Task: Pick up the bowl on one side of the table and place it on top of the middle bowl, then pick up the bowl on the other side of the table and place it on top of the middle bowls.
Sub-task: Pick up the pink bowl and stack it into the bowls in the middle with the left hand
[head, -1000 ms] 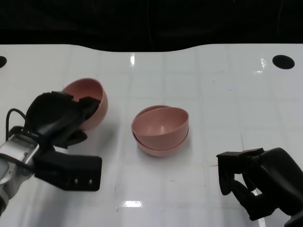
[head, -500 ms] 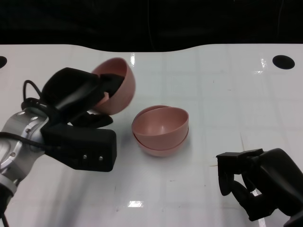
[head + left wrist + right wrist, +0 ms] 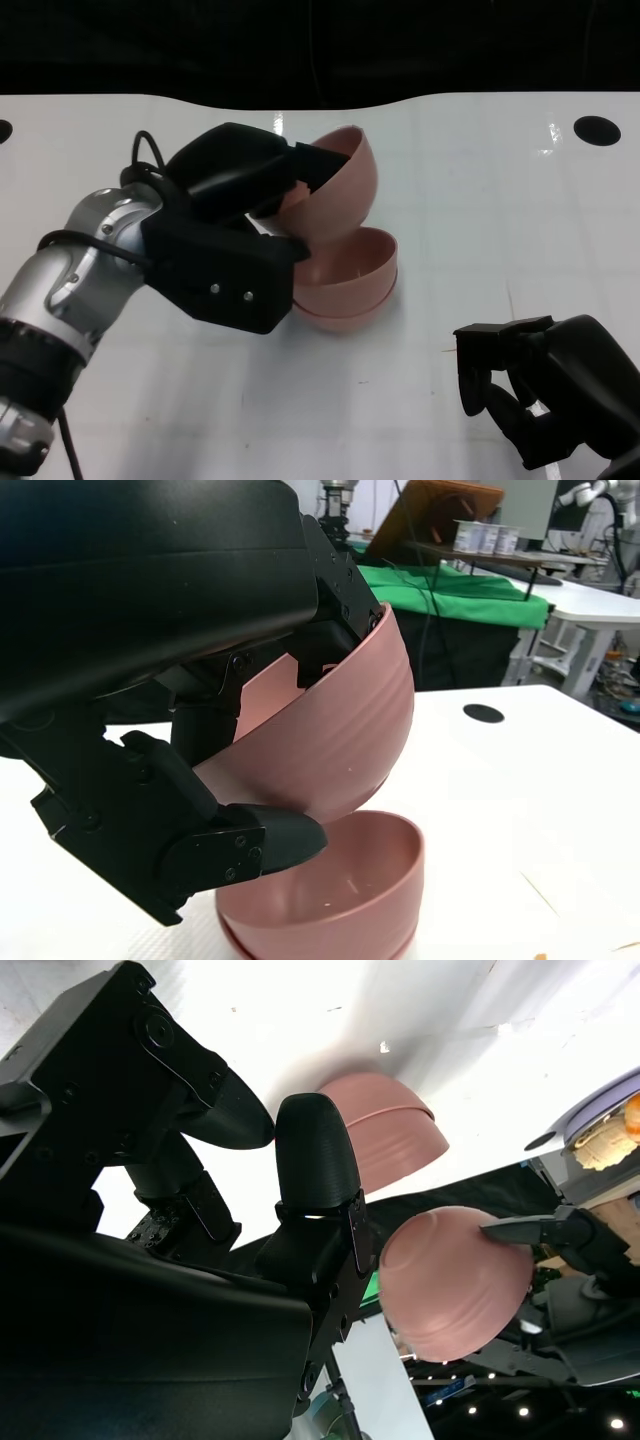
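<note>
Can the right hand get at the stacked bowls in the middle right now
Probably not cleanly. The left hand holds a tilted pink bowl right over the middle stack, crowding it from above. The right hand rests apart, holding nothing, with bare table between it and the stack.

A pink bowl (image 3: 340,190) hung tilted just above the stack at the middle of the white table, its opening turned toward the robot's left side and its rounded underside facing right. Beneath it sat two nested pink bowls (image 3: 350,280), upright, the upper one resting slightly askew in the lower so that a thin rim of the lower showed below it. The raised bowl's lower edge dipped close over the open mouth of the stack; whether it touched could not be told
</note>
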You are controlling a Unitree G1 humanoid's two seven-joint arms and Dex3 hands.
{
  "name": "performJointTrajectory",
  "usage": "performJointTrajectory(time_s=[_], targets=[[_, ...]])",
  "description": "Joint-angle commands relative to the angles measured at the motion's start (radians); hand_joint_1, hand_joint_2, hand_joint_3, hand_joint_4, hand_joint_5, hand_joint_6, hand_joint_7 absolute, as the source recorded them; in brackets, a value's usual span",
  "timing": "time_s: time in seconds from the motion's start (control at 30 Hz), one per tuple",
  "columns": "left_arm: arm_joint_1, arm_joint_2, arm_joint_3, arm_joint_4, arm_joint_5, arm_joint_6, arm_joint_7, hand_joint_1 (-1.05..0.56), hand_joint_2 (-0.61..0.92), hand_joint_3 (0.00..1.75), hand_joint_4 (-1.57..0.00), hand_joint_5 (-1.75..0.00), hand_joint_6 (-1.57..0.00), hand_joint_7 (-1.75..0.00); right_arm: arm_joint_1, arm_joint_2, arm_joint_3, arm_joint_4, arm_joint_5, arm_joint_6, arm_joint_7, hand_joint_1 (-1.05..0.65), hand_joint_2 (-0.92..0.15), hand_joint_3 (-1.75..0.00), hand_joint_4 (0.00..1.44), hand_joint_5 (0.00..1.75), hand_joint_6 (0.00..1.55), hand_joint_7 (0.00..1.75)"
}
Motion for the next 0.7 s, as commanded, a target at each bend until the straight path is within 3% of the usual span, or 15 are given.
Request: performJointTrajectory(time_s=[0.03,0.27,0.37,0.43,0.47,0.5,0.53,0.6,0.7], targets=[[-0.037,-0.006,-0.016,0.039,0.02,-0.019,-0.01,-0.21,0.41,1.1,-0.91,-1.75,-0.71,-1.74,0.005,0.004,-0.004,-0.014,0.006,0.013,0.007,-0.08,-0.16,-1.59,1.01,1.75,0.83,1.63],[-0.08,-0.006,-0.08,0.103,0.097,-0.062,-0.025,-0.26,0.48,1.11,-0.92,-1.75,-0.78,-1.63,0.006,0.008,-0.001,-0.022,0.0,0.027,0.013,-0.08,-0.16,-1.59,1.02,1.75,0.83,1.63],[-0.086,-0.007,-0.084,0.119,0.101,-0.065,-0.035,-0.25,0.5,1.08,-0.9,-1.75,-0.82,-1.46,0.006,0.008,-0.001,-0.022,0.0,0.028,0.014,-0.08,-0.15,-1.6,1.01,1.75,0.83,1.63],[-0.086,-0.004,-0.083,0.108,0.098,-0.048,-0.06,-0.25,0.5,1.08,-0.89,-1.75,-0.83,-1.43,0.006,0.007,-0.002,-0.021,0.002,0.027,0.014,-0.08,-0.15,-1.6,1.01,1.75,0.83,1.63],[-0.085,0.002,-0.084,0.093,0.102,-0.033,-0.078,-0.28,0.61,0.8,-0.76,-1.49,-0.74,-1.04,0.007,0.006,-0.003,-0.021,0.005,0.029,0.018,-0.08,-0.15,-1.6,1.01,1.75,0.83,1.63],[-0.083,0.006,-0.085,0.079,0.106,-0.023,-0.092,-0.32,0.78,0.42,-0.64,-1.05,-0.69,-0.54,0.007,0.006,-0.004,-0.021,0.007,0.029,0.018,-0.08,-0.16,-1.6,1.01,1.75,0.83,1.63],[-0.081,0.01,-0.086,0.063,0.112,-0.009,-0.111,-0.35,0.85,0.26,-0.6,-0.82,-0.68,-0.31,0.007,0.005,-0.005,-0.021,0.007,0.029,0.019,-0.08,-0.16,-1.6,1.01,1.75,0.83,1.63],[-0.08,0.015,-0.089,0.039,0.126,0.013,-0.139,-0.51,0.91,0.17,-0.44,-0.46,-0.53,-0.07,0.006,0.003,-0.007,-0.022,0.009,0.029,0.02,-0.09,-0.16,-1.6,1.01,1.75,0.82,1.63],[-0.077,0.022,-0.095,0.012,0.135,0.043,-0.175,-0.64,0.92,0.17,-0.35,-0.32,-0.44,-0.01,0.005,0.001,-0.008,-0.018,0.009,0.024,0.017,-0.09,-0.16,-1.59,1.01,1.75,0.82,1.62]])
